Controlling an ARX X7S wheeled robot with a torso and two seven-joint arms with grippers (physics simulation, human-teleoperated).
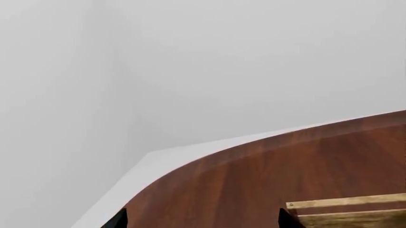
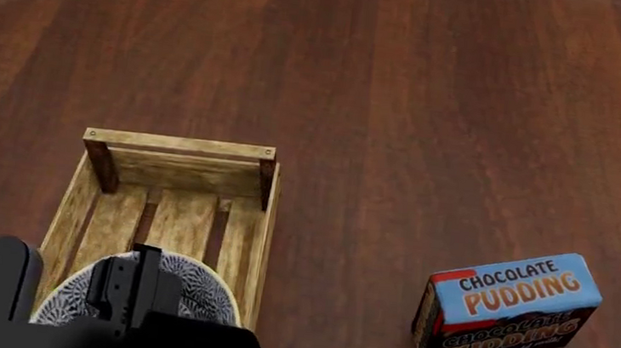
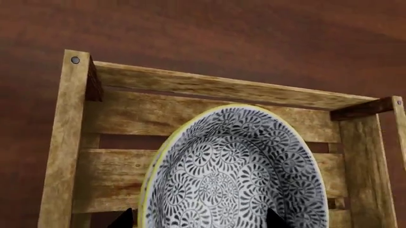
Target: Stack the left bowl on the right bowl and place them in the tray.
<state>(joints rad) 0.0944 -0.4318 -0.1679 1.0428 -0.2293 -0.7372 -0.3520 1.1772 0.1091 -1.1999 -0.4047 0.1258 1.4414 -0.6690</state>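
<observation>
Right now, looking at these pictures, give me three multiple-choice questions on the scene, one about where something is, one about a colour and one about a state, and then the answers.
1. Where does the blue-and-black chocolate pudding box stand?
A. Inside the crate
B. On the bare table, apart from the crate
C. On top of the bowl

2. What colour is the rim of the round bowl with the dark floral pattern?
A. Yellow
B. Red
C. Green

3. How is the far half of the long light-wood slatted tray?
A. Holding the box
B. Holding a second bowl
C. Bare slats

Answers: 1 B, the head view shows dark wooden table between box and tray. 2 A, the right wrist view shows a yellow edge. 3 C, the bowl sits at the near end only.
</observation>
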